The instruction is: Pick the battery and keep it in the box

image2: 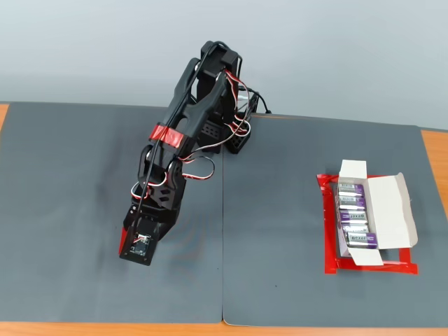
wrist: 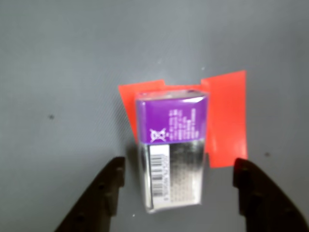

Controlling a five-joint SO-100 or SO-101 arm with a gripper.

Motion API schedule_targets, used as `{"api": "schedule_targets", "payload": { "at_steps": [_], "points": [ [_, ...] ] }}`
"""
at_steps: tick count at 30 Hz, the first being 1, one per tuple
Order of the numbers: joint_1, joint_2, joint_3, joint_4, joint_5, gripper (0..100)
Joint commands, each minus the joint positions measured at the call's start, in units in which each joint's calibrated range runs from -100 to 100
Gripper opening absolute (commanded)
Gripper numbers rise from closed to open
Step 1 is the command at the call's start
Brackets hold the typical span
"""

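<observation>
In the wrist view the battery [wrist: 173, 152] lies on a flat red tape patch [wrist: 227, 121], purple band at the far end and silver barcode end toward me. My gripper [wrist: 178, 169] is open, with one dark finger [wrist: 108, 188] to the left of the pack and the other to the right, both clear of it. In the fixed view the arm [image2: 185, 133] bends down at the left of the mat and hides this battery. The white box [image2: 389, 210] sits far right with its lid flap open and several packs [image2: 353, 213] inside.
A red tape rectangle [image2: 371, 267] outlines the box. The dark grey mat [image2: 280, 280] has a seam down the middle, and the orange table edge shows along the front and sides. The arm's base [image2: 231, 136] stands at the back centre.
</observation>
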Motion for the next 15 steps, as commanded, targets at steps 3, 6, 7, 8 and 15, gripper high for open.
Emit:
{"api": "schedule_targets", "payload": {
  "at_steps": [3, 6, 7, 8, 15],
  "points": [
    [-0.40, 1.48, -2.58, -0.57, -0.15, 26],
    [-0.40, 2.75, -2.85, -0.40, -0.15, 26],
    [-0.40, 3.09, -3.30, -0.14, -0.26, 26],
    [-0.40, 3.34, -3.75, 0.04, -0.41, 26],
    [-0.32, 3.43, -3.84, 0.12, -0.46, 26]
  ]
}}
